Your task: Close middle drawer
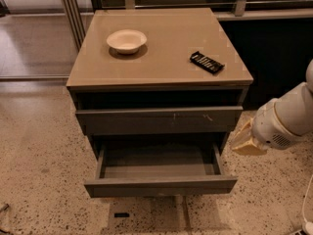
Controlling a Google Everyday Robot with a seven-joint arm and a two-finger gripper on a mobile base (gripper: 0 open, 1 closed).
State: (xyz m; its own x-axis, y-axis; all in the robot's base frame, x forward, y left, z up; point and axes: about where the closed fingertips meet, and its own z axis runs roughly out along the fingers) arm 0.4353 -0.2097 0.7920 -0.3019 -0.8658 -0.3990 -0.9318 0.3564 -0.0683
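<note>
The middle drawer [160, 186] is a wide shallow grey drawer with a plain flat front. It is pulled well out of the cabinet [161, 80] and its inside is bare. Above it, the grey front with small pale scratches [159, 119] sits slightly out from the cabinet. The lowest front is hidden under the open drawer. My gripper [246, 141], tan at the end of a white arm [288, 119], hangs to the right of the cabinet. It is level with the open drawer's right side, a short way off and not touching it.
On the cabinet top stand a white bowl [126, 40] at back left and a black remote-like bar [207, 62] at right. A speckled floor [39, 180] surrounds the cabinet. Metal frame posts [73, 13] and a dark wall lie behind.
</note>
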